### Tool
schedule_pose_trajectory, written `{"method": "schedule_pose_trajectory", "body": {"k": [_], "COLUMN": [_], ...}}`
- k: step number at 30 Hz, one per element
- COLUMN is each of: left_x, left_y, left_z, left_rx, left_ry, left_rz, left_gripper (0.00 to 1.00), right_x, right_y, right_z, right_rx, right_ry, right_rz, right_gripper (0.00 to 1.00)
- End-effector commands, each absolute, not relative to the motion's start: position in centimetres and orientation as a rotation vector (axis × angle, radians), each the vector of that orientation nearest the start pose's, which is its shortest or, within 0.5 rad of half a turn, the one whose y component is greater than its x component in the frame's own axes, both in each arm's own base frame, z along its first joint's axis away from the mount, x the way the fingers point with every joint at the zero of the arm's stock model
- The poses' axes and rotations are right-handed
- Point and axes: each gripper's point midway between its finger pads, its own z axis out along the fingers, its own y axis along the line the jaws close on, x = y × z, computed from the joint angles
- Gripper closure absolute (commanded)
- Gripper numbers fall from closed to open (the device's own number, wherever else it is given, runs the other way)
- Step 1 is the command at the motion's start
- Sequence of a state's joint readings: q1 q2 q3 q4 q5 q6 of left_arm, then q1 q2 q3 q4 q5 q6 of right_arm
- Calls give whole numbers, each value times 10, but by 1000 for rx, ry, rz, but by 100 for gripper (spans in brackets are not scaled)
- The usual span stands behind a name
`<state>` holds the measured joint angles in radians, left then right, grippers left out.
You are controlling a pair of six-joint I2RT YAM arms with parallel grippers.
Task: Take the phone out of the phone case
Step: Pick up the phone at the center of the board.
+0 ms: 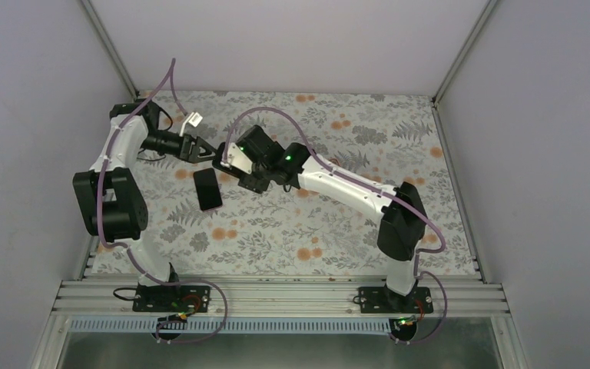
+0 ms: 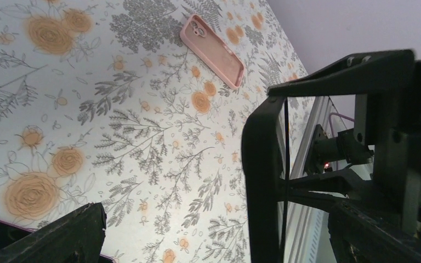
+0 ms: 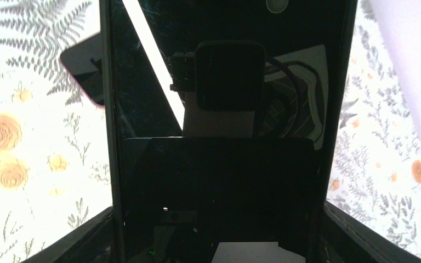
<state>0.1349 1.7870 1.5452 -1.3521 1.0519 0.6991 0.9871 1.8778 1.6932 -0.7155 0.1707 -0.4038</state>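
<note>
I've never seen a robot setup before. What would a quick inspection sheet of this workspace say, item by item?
Surface: floral cloth covering the table.
Job's things: phone held up off the cloth, dark case on it; pink phone case lying flat by itself; dark slab with a pink rim flat on the cloth near the grippers, cannot tell what it is.
Clutter: nothing seen.
Grippers: left gripper open, holding nothing; right gripper shut on the phone.
Cables: purple cables looped along both arms.
Surroundings: plain pale walls; metal rail at the near edge.
</note>
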Motion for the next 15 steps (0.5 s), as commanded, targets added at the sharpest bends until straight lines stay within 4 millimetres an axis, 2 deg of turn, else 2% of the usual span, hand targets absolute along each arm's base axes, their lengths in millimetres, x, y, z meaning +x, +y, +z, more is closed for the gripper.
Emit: {"method": "schedule_pose_trajectory", "body": {"k": [1,5,9,15], "left_x": [338,336,335,329], "left_y": [-114,-124,-128,-131], "left_z": [214,216,225,224], "left_rx": [655,647,649,640], "left_ry": [2308,2304,2288,2307], "left_rz": [-1371,-1419,-1427,-1439], "left_gripper": [0,4,16,47], "right_x": [316,316,317,323], "right_y": [423,433,435,435], "right_z": [227,228,223,222], "right_rx": [-1432,-1446,-1452,-1422], "right_ry": [1833,1827,1826,1830], "right_rz": [65,67,54,22], "right_gripper": [51,51,51,51]}}
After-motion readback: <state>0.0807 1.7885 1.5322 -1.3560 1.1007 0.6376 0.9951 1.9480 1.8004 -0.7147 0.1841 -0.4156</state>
